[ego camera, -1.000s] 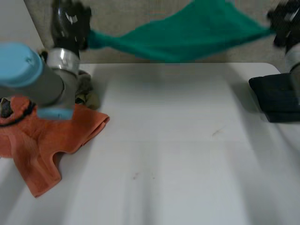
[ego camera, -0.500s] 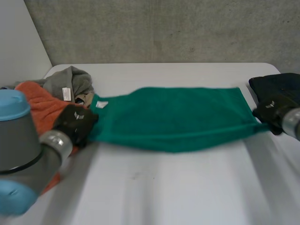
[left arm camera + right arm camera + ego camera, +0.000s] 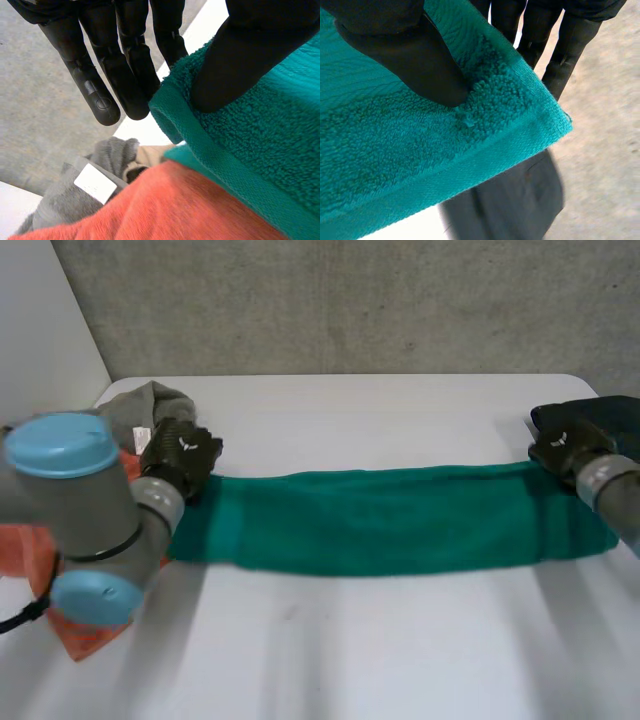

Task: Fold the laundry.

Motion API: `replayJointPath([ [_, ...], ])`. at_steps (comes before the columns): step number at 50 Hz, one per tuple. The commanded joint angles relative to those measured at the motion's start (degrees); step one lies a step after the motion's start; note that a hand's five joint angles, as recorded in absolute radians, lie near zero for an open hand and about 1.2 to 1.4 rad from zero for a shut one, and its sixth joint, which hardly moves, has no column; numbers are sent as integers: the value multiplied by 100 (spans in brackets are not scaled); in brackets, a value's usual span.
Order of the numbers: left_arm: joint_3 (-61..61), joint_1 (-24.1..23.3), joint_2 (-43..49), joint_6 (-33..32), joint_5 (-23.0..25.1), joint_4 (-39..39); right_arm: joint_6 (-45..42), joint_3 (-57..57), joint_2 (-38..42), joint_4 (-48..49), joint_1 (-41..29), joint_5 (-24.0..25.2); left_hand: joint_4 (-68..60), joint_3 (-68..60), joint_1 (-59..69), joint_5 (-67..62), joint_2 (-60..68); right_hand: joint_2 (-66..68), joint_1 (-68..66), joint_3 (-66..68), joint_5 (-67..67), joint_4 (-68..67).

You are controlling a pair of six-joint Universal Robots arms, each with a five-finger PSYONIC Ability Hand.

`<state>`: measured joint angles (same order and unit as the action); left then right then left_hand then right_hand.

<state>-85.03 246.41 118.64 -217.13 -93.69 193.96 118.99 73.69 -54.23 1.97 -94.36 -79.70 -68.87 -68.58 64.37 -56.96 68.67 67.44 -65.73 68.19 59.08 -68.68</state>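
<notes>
Across the middle of the table point(image 3: 380, 660), a green towel point(image 3: 390, 530) lies as a long narrow strip running from side to side.

Left hand point(image 3: 186, 453): at the strip's far left corner, with its thumb point(image 3: 240, 60) pressed on the pile and straight fingers point(image 3: 100, 85) behind the hem, so the corner is pinched between them.

Right hand point(image 3: 563, 448): at the far right corner and gripping likewise, with its thumb point(image 3: 415, 60) on top and its fingers point(image 3: 565, 45) under the edge.

Grey garment point(image 3: 160, 408): bunched at the table's far left corner. It carries a white tag point(image 3: 95, 183) on which no writing can be read.

Orange cloth point(image 3: 80, 635): at the left edge, partly under the left arm. In the left wrist view it lies against the towel's hem.

Dark garment point(image 3: 605, 420): at the right edge, just behind the right hand. In the right wrist view it lies below the towel's corner.

White tabletop lies open in front of the strip.
</notes>
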Motion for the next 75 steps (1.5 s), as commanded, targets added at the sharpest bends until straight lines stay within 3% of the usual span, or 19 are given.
replayJointPath([
  [1, 1163, -14, 1082, -31, -88, 309, 2, -979, 1010, 936, -144, -107, -1113, -1142, 1563, -1304, 1133, 1256, -1427, 1181, 1092, -1132],
  [4, 1505, -23, 1354, -57, -105, 484, 37, -1382, 1369, 1120, -249, -107, -1113, -1142, 1563, -1304, 1133, 1256, -1427, 1181, 1092, -1132],
  [7, 1700, -14, 1460, -49, -149, 661, 46, -1620, 1608, 1243, -311, -212, -1113, -1142, 1563, -1304, 1133, -2370, 2199, -2445, -2534, 2494],
  [9, 1744, -49, 1452, -66, -97, 714, 54, -1630, 1644, 1288, -338, -344, 4640, 4612, -4191, 4449, -4620, -5744, 5573, -5819, -5908, 5868],
  [10, 1727, -67, 1452, -66, -62, 723, 72, -1622, 1635, 1288, -346, -423, 5887, 5858, -5437, 5696, -5867, -5744, 5573, -5819, -5908, 5868],
  [11, 1666, -154, 1443, -58, -18, 731, 133, -1569, 1583, 1253, -355, -537, 4656, 4628, -4206, 4465, -4636, -5744, 5573, -5819, -5908, 5868],
  [13, 1604, -269, 1417, -40, 26, 740, 247, -1420, 1460, 1218, -364, -617, 5887, 5858, -5437, 5696, -5867, -5744, 5573, -5819, -5908, 5868],
  [18, 1270, -419, 1022, 30, 62, 775, 932, -498, 573, 893, -259, -556, 5887, 5858, -5437, 5696, -5867, -5744, 5573, -5819, -5908, 5868],
  [23, 665, -489, 530, 74, 62, 767, 1697, 363, -437, 86, 284, 355, 5887, 5858, -5437, 5696, -5867, -5744, 5573, -5819, -5908, 5868],
  [31, 48, -515, 142, 575, 62, 793, 1768, 831, -501, -294, 1042, 1334, 5887, 5858, -5437, 5696, -5867, -4946, 4774, -5020, -5109, 5069],
  [41, -22, -524, 134, 795, 62, 793, 1347, 568, 447, -13, 1130, 1326, 5887, 5858, -5437, 5696, -5867, -3721, 3550, -3796, -3885, 3845],
  [43, -14, -516, 116, 795, 62, 793, 1294, 523, 501, -4, 1139, 1308, 5887, 5858, -5437, 5696, -5867, -1277, 1105, -1351, -1440, 1400],
  [44, -14, -524, 107, 795, 62, 793, 1294, 497, 501, 13, 1156, 1290, 5887, 5858, -5437, 5696, -5867, 1103, -1275, 1029, 940, -979],
  [50, -22, -524, -174, 813, 44, 784, 1417, 575, 238, 216, 1587, 649, 5887, 5858, -5437, 5696, -5867, 1256, -1427, 1181, 1092, -1132],
  [61, -321, -515, -789, 1076, 53, 775, 609, 313, -439, 225, 2229, 376, 5887, 5858, -5437, 5696, -5867, 1256, -1427, 1181, 1092, -1132],
  [65, -400, -498, -912, 1138, 35, 775, 564, 198, -667, 216, 1817, 350, 5887, 5858, -5437, 5696, -5867, 1256, -1427, 1181, 1092, -1132],
  [70, -435, -463, -1053, 1155, 9, 749, 994, 136, -1159, 636, 255, 420, 5887, 5858, -5437, 5696, -5867, 1256, -1427, 1181, 1092, -1132],
  [74, -488, -445, -1176, 1199, 9, 731, 1275, 154, -1160, 787, -354, 254, 5887, 5858, -5437, 5696, -5867, 1256, -1427, 1181, 1092, -1132],
  [75, -523, -445, -1185, 1217, 9, 731, 1372, 189, -1169, 796, -399, 201, 5887, 5858, -5437, 5696, -5867, 262, -434, 188, 99, -139],
])
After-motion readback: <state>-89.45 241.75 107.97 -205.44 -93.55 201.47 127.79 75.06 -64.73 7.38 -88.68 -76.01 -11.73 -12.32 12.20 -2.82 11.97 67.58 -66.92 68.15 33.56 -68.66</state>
